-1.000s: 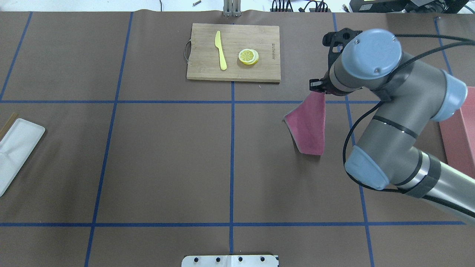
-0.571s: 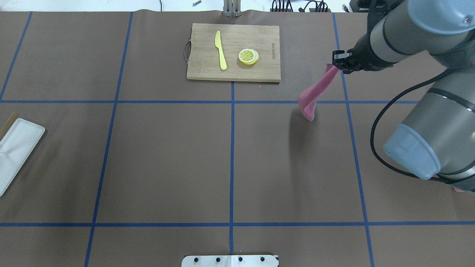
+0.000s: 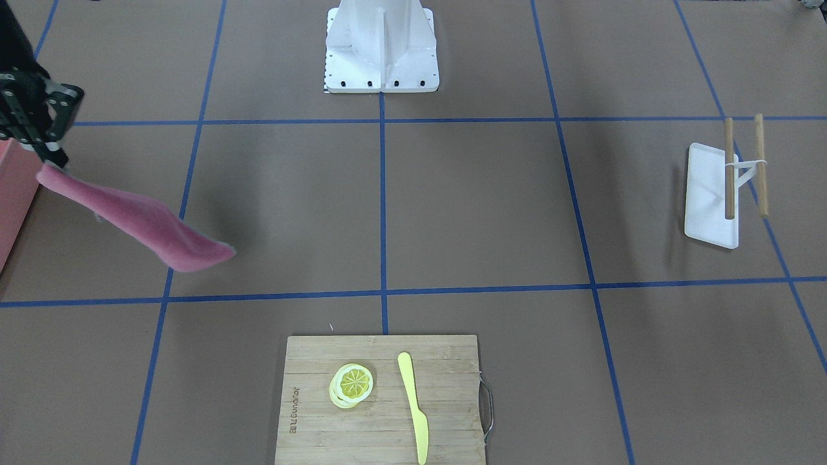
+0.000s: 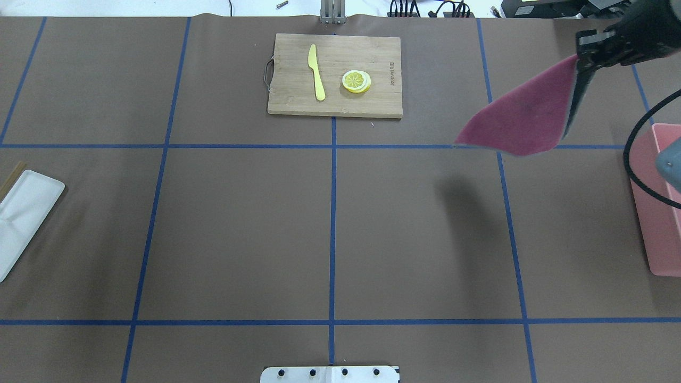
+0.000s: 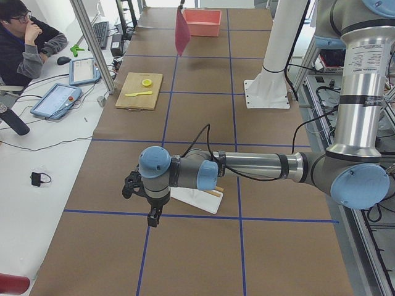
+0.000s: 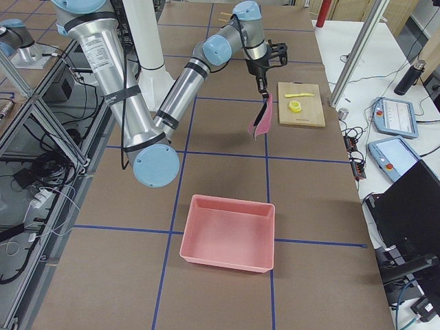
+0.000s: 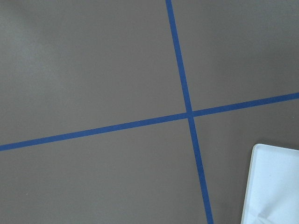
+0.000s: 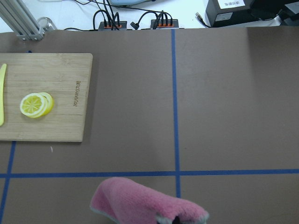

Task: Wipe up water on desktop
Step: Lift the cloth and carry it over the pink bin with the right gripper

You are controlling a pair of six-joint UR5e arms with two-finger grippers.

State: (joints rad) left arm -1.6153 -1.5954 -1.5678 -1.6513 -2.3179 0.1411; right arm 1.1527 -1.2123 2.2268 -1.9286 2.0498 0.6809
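Pink cloth (image 4: 524, 119) is clamped by the right gripper (image 4: 579, 56) and hung clear above the desktop (image 4: 239, 223); the left gripper (image 5: 151, 219) cannot be judged wide or narrow.

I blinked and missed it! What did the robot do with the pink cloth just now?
The right gripper, shut on the pink cloth, lifted it off the desktop and carried it toward the far right, where it hangs in the air. The cutting board, knife, lemon slices and white tray stayed put.
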